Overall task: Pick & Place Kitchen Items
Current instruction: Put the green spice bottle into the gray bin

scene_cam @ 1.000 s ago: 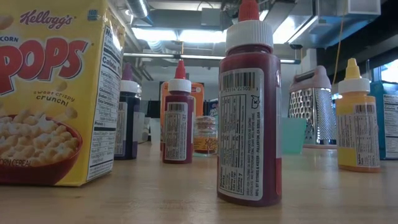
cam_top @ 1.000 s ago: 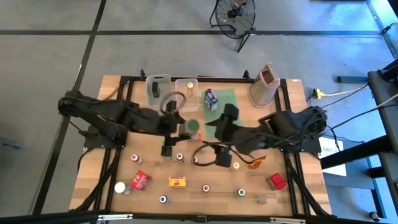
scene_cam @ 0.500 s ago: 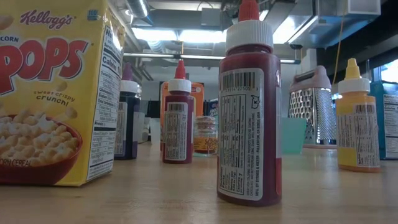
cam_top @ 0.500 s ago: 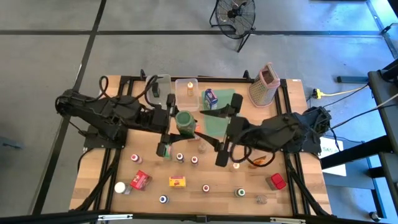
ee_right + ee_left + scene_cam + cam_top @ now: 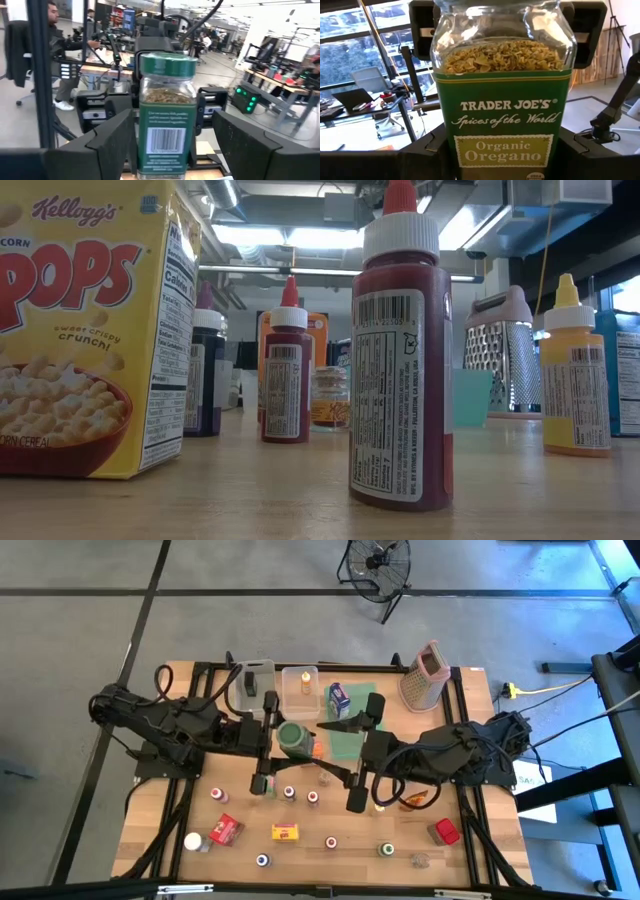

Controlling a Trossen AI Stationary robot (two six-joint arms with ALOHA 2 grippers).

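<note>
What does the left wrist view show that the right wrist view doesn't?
Left wrist only: the oregano jar's front label, reading Trader Joe's Organic Oregano, with the dried leaves filling the glass above it.

Right wrist only: the jar's green cap and the barcode side of its label, the right gripper open with its fingers spread to either side of the jar, and a person in the room behind.

Both: the same oregano jar, held upright in the left gripper.

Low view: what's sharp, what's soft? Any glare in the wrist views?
Low view: the red-capped bottle is sharp and the box grater behind it softer. Left wrist view: bright windows behind the oregano jar, label still readable. Right wrist view: ceiling lights wash out the background.
</note>
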